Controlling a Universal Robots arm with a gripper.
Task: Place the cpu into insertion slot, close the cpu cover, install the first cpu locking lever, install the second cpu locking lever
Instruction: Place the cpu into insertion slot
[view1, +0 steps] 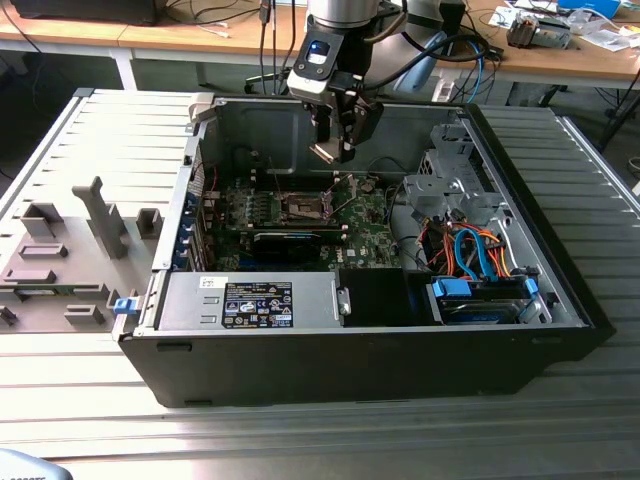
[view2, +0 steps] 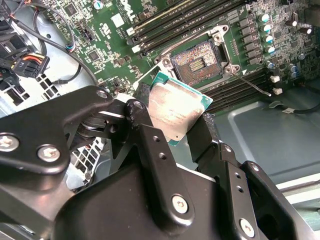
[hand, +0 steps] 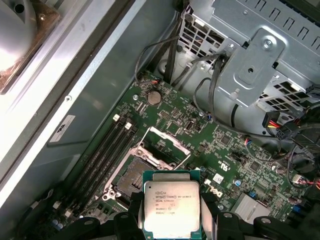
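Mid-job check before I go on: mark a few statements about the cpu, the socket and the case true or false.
1. The gripper holds the cpu in its jaws. True.
2. The cpu sits in the socket. False: it hangs in the air above, and the socket is empty.
3. The socket cover is shut. False: it stands open, with the contacts exposed.
4. The computer case lies open. True.

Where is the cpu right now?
The cpu is held by the gripper in the air over the motherboard, close to the open socket and not seated. In the exterior view it is inside the case.
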